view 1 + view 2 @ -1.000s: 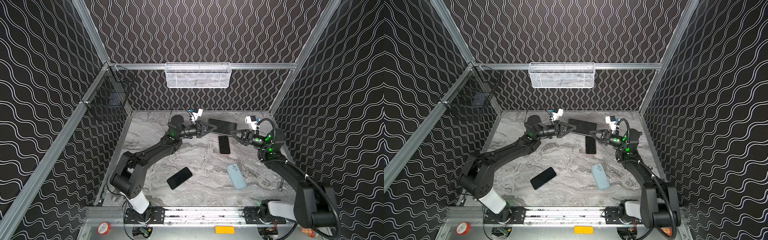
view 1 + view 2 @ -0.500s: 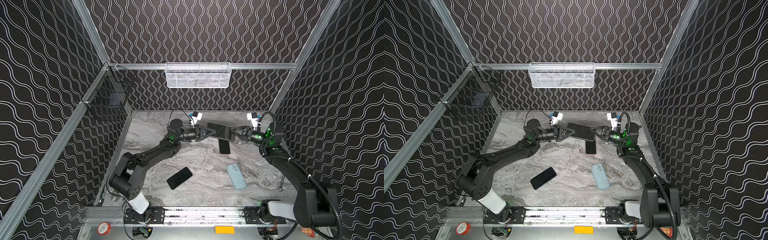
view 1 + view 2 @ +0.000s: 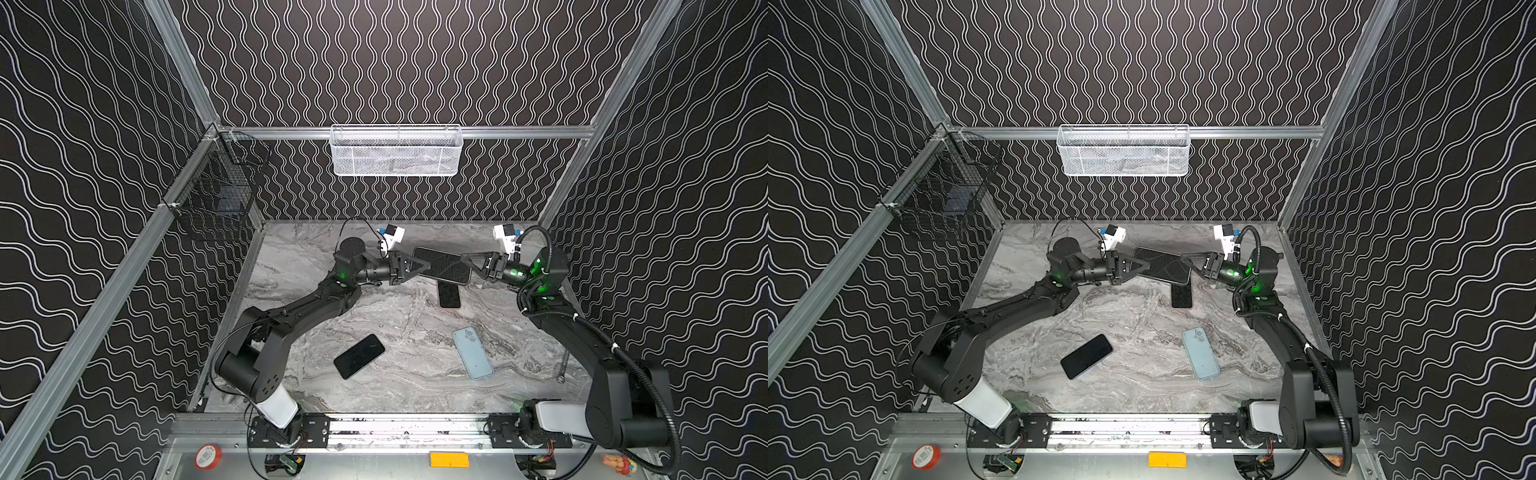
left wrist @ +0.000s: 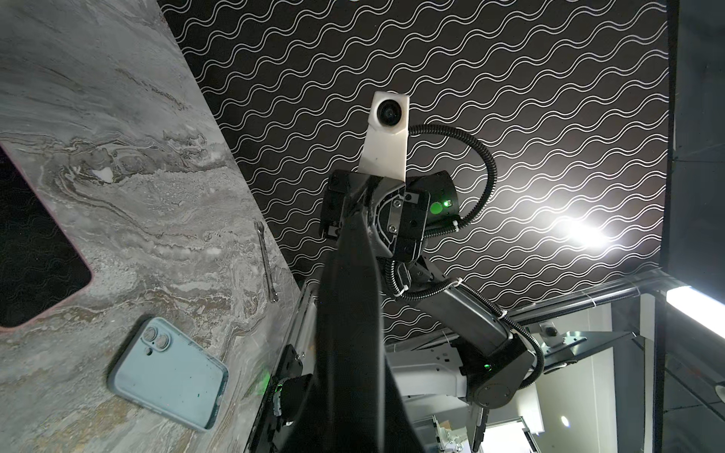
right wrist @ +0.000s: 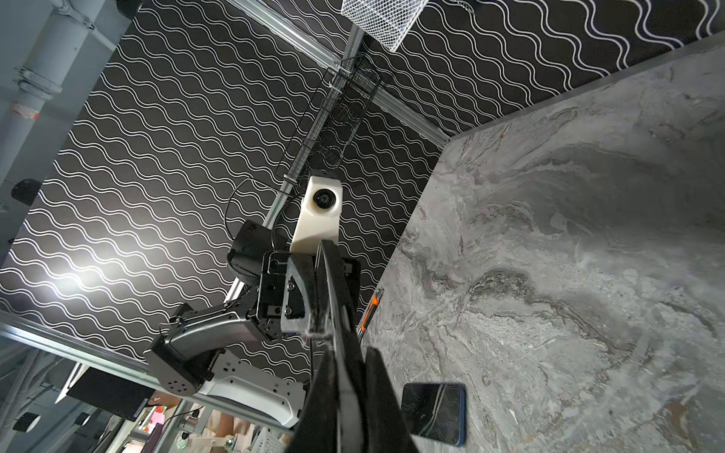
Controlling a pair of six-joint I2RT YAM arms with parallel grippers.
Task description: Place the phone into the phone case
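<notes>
At the far middle of the bench [image 3: 395, 324], raised off its surface, one black slab [image 3: 444, 266] hangs between two pincers. The left pincer [image 3: 422, 269] is clamped on its left end and the right pincer [image 3: 467, 262] is closed on its right end. I cannot tell whether it is a phone or a case. Three more lie flat: a pink-edged phone [image 3: 449, 296] just under the slab, a black phone [image 3: 359, 356] near left of centre, and a pale blue phone [image 3: 472, 353], lenses up, near right. One wrench [image 3: 563, 368] lies by the right wall.
</notes>
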